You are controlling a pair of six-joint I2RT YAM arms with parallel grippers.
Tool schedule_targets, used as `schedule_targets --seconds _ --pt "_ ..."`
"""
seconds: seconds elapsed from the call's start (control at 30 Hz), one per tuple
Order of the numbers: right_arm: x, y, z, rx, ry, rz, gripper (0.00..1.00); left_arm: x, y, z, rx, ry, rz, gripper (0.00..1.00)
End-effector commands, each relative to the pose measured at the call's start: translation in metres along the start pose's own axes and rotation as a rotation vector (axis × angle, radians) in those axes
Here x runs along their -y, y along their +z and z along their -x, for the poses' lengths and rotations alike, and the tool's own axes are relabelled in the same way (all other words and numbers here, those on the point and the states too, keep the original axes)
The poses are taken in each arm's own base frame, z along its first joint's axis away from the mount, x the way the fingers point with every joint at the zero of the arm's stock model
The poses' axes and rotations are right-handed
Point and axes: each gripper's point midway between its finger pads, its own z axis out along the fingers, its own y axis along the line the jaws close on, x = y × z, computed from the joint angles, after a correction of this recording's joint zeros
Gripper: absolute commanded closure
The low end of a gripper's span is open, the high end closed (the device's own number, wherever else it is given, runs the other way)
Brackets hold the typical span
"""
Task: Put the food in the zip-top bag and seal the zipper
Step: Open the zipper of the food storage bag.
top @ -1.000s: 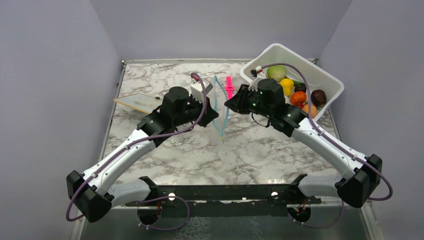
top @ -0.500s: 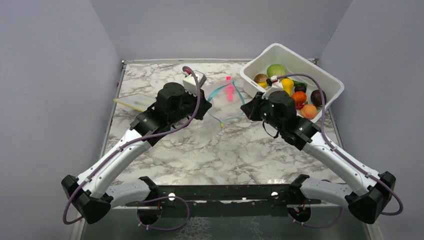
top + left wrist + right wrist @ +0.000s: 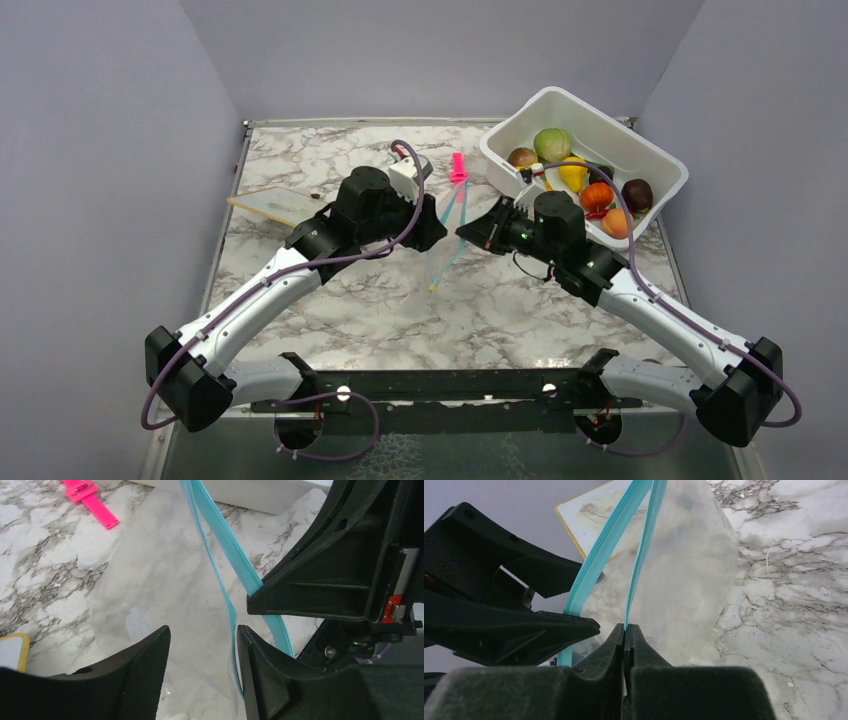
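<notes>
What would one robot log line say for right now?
left gripper: open | right gripper: shut on zipper | zip-top bag: empty | food: in tub

Plain lavender walls (image 3: 100, 150) enclose a grey-veined marble table (image 3: 500, 310).

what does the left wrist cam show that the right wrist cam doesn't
Left wrist only: the pink clip, the white tub wall, and the left jaws standing apart. Both: the closed tips of the right jaws pinching one strip of the zipper, the clear zip-top bag, its blue zipper, and the marble table.
</notes>
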Motion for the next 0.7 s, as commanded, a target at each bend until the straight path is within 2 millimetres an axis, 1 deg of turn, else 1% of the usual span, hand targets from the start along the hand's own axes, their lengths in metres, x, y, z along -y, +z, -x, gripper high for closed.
schedule_targets --seconds 0.0,0.13,0.2,0.23,0.3,0.37,0.4,0.47,0.5,0.57,0.67 --pt "-0.014 -0.004 0.005 0.024 0.022 0.053 0.99 0.023 0.004 0.019 0.053 0.019 -0.121 0.44" --pt "-0.013 -0.003 0.005 0.023 0.014 0.047 0.99 0.010 0.013 0.022 0.064 0.059 -0.062 0.43" --pt "-0.011 -0.003 0.006 0.027 0.012 0.041 0.99 0.005 0.017 0.021 0.050 0.080 -0.041 0.51" --pt "-0.009 -0.003 0.006 0.029 0.007 0.034 0.99 0.003 0.018 0.021 0.042 0.091 -0.029 0.55" --pt "-0.002 -0.002 0.008 0.041 -0.010 -0.002 0.99 -0.005 0.016 0.026 0.045 0.121 0.016 0.74" --pt "0.013 -0.003 0.009 0.052 -0.019 -0.084 0.99 -0.018 0.010 0.036 0.077 0.152 0.097 0.93" --pt "0.022 -0.005 0.011 0.063 -0.028 -0.128 0.99 -0.025 0.006 0.041 0.096 0.162 0.142 1.00" --pt "0.039 -0.010 0.012 0.086 -0.042 -0.207 0.99 -0.036 -0.002 0.052 0.130 0.184 0.217 1.00" --pt "0.044 -0.013 0.012 0.095 -0.049 -0.229 0.99 -0.040 -0.005 0.056 0.144 0.191 0.245 1.00" --pt "0.055 -0.016 0.007 0.098 -0.059 -0.251 0.99 -0.044 -0.008 0.060 0.157 0.202 0.270 1.00" --pt "0.063 -0.016 -0.007 0.067 -0.053 -0.241 0.99 -0.045 -0.006 0.057 0.163 0.213 0.266 1.00"
